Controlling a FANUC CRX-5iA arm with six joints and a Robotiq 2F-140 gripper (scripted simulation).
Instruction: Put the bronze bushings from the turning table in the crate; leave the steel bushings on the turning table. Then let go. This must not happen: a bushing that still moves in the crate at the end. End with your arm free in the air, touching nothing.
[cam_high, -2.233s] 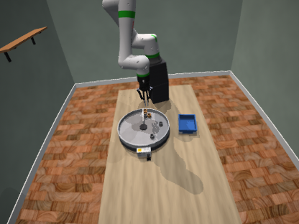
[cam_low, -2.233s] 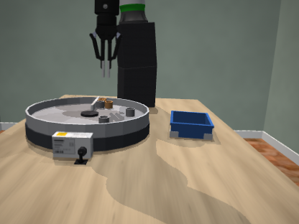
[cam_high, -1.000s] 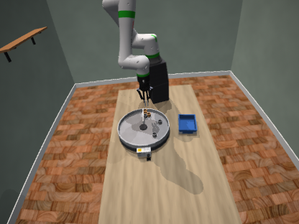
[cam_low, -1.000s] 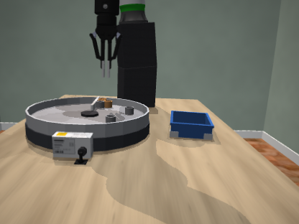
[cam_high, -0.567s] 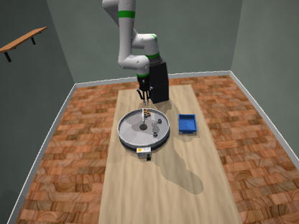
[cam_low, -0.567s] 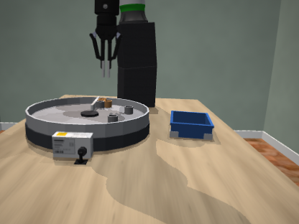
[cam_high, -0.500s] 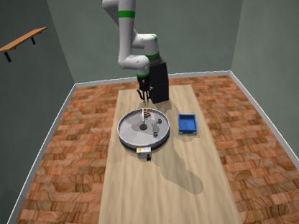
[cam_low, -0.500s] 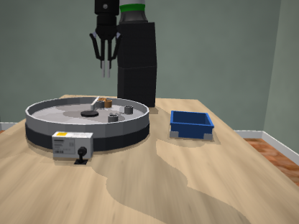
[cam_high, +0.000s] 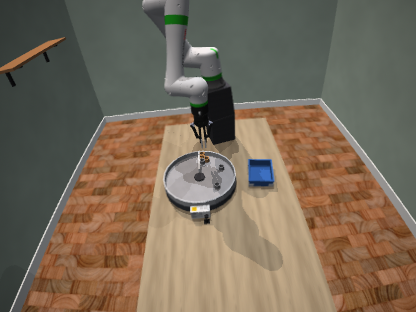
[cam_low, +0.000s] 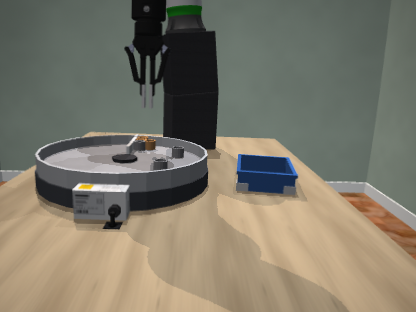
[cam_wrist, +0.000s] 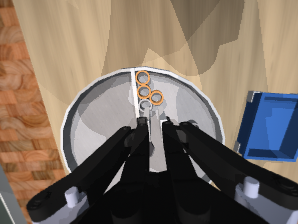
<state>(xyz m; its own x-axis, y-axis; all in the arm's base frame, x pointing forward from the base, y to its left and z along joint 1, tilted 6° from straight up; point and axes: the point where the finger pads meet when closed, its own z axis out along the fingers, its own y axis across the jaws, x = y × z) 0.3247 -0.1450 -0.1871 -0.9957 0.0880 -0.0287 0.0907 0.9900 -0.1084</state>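
Grey-green walls and a parquet floor surround a long wooden table. At its upper middle sits the turning table; the bronze bushings cluster by a white divider near its far rim, steel bushings nearby. Above hangs the gripper, fingers nearly together, holding nothing. To the right is the blue crate

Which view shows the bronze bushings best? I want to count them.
The wrist view: three bronze bushings show as separate orange rings, seen from above beside the divider on the table. The top view shows only a tiny orange cluster. The exterior view shows them side-on and overlapping, so counting is uncertain.
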